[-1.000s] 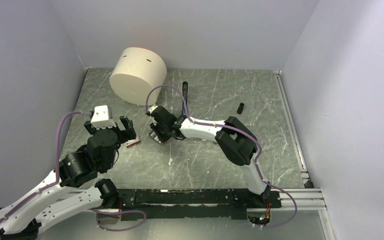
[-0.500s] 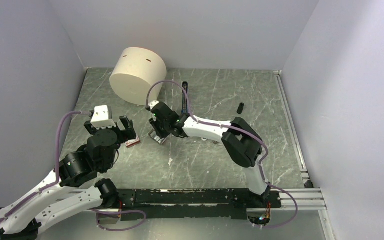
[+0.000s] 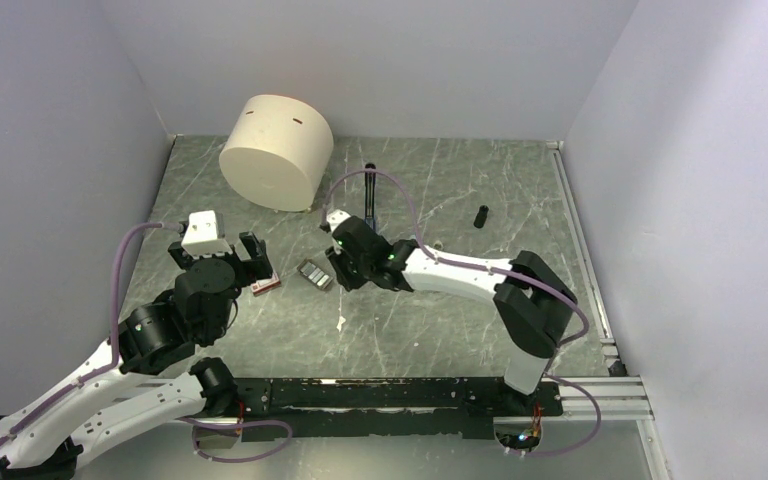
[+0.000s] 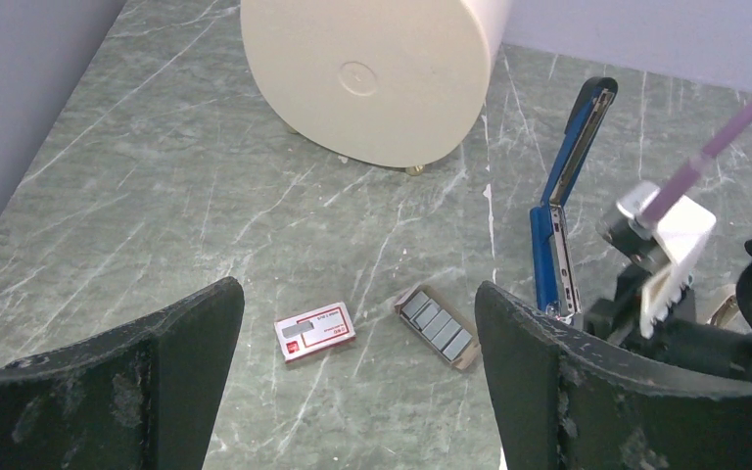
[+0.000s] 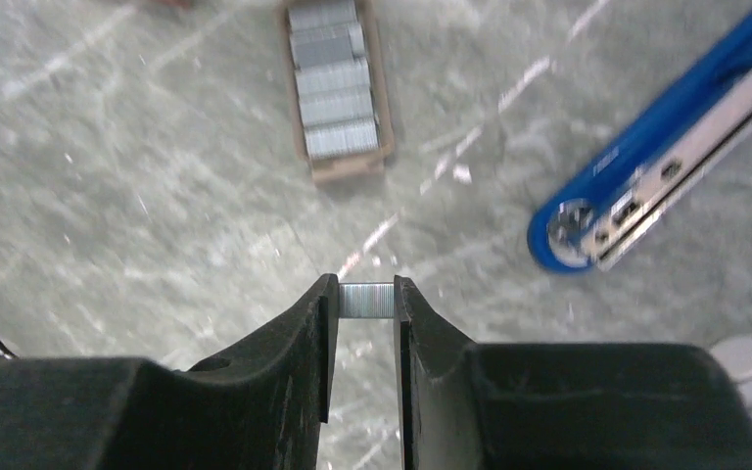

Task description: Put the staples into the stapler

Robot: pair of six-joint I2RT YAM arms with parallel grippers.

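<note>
The staples lie as several silver strips in an open cardboard tray (image 3: 314, 273), also in the left wrist view (image 4: 436, 327) and the right wrist view (image 5: 335, 93). Their red-and-white box sleeve (image 3: 265, 284) (image 4: 314, 331) lies just left of the tray. The blue stapler (image 3: 369, 195) (image 4: 560, 211) (image 5: 676, 137) lies hinged open, its metal channel showing. My right gripper (image 3: 340, 266) (image 5: 366, 301) is shut on one staple strip (image 5: 366, 301), held above the table between tray and stapler. My left gripper (image 3: 218, 258) (image 4: 354, 294) is wide open and empty above the sleeve.
A large cream cylinder (image 3: 276, 152) (image 4: 372, 69) stands at the back left. A small black cylinder (image 3: 481, 216) stands at the right. A white scrap (image 3: 341, 322) lies in front of the tray. A metal rail (image 3: 580, 240) runs along the right edge.
My right gripper has lifted off the tray and moved right toward the stapler with a strip in it, uncovering the tray. The left arm has not moved.
</note>
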